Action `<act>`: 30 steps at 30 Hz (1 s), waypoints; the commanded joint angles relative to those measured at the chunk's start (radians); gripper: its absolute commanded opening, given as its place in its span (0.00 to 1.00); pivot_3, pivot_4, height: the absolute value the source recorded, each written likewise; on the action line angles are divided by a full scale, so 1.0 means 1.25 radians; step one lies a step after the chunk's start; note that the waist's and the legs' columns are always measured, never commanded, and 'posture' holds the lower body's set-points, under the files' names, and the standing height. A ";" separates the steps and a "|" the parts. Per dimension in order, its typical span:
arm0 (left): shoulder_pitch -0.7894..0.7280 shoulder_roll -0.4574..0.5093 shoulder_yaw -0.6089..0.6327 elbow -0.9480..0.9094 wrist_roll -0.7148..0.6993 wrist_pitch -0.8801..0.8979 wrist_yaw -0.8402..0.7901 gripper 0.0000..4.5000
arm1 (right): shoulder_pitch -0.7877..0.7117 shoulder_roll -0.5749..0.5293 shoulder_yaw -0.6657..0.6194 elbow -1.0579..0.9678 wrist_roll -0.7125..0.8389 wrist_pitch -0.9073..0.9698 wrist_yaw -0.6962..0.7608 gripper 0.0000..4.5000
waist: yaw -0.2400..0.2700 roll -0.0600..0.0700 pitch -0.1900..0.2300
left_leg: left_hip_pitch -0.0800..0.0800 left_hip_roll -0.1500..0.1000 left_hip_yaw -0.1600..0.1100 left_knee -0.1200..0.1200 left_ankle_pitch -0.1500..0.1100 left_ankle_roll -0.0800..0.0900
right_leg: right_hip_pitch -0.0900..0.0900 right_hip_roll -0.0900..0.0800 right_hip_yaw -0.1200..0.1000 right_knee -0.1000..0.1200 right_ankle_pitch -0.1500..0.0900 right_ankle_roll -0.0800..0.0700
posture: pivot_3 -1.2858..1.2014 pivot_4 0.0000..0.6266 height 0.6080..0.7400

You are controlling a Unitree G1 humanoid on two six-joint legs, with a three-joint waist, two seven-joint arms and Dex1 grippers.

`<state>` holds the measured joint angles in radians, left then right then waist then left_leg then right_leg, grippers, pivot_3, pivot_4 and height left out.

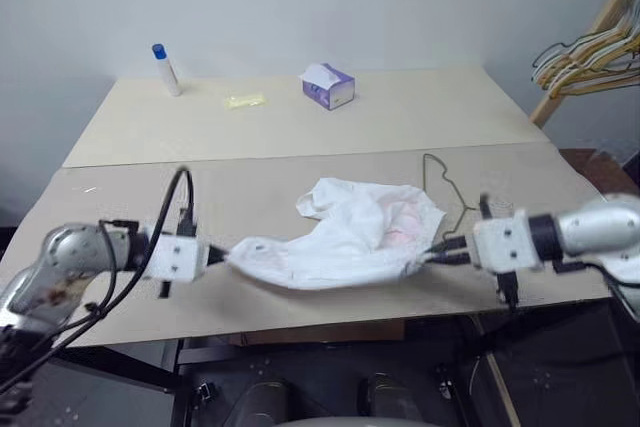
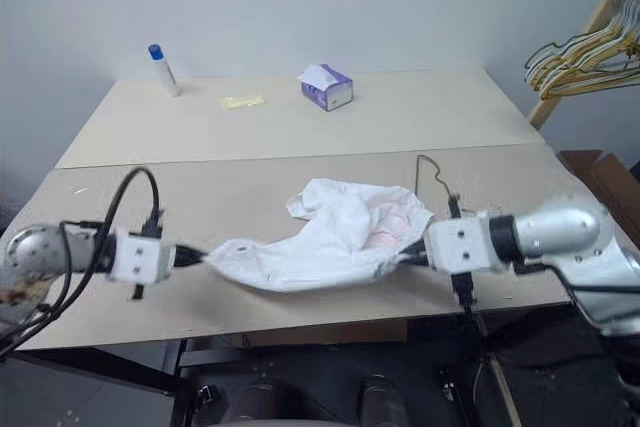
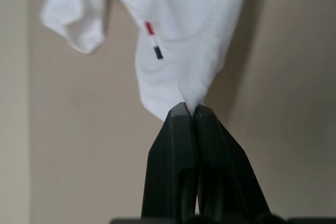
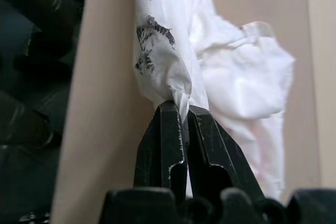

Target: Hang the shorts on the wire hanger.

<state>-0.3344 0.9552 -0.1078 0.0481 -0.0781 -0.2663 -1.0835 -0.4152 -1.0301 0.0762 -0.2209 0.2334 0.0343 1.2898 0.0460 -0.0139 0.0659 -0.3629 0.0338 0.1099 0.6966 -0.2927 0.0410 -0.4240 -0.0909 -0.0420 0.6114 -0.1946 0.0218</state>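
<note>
Left pincer and right pincer each pinch an end of the shorts; wire hanger just beyond right pincer.

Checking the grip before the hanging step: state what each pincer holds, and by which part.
Both hold the white shorts. The left pincer is shut on one end's edge, the right pincer on the opposite end's edge.

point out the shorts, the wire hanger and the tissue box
shorts (image 1: 350,232), left eye view, middle of the white cloth.
wire hanger (image 1: 450,190), left eye view, bare wire beside the shorts.
tissue box (image 1: 331,88), left eye view, purple side of the box.
</note>
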 commanded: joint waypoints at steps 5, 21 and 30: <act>-0.520 -0.210 -0.039 0.502 0.252 0.094 0.433 0.01 | -0.496 0.161 0.130 0.509 -0.321 -0.102 -0.244 0.00 | -0.001 -0.001 -0.001 | -0.005 -0.002 0.000 0.003 0.005 -0.008 | -0.001 0.001 -0.002 -0.001 0.006 -0.005 | 0.56 0.00 1.00; -0.983 -0.200 -0.109 0.912 0.479 -0.258 1.167 0.01 | -0.802 0.264 0.207 1.098 -0.648 -0.603 -1.218 0.00 | -0.008 -0.001 -0.002 | -0.027 -0.007 0.000 -0.017 0.007 -0.012 | -0.026 -0.003 -0.008 -0.013 0.005 -0.002 | 0.56 0.00 1.00; -0.377 -0.103 -0.088 0.469 0.131 -0.457 0.593 0.01 | -0.515 0.240 0.216 1.071 -0.521 -0.853 -0.804 0.00 | -0.063 0.001 -0.003 | -0.004 -0.005 0.001 -0.013 0.007 -0.012 | -0.001 -0.002 -0.007 -0.012 0.007 -0.002 | 0.56 0.00 1.00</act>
<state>-0.8425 0.7898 -0.2339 0.7478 0.1739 -0.8330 -0.2524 -1.0567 -0.7144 0.3575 1.1466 -0.4679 -0.9856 0.2194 -0.0328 -0.0125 0.0615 -0.3675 0.0292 0.1126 0.6800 -0.2838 0.0259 -0.4257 -0.0929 -0.0489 0.5968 -0.1859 0.0194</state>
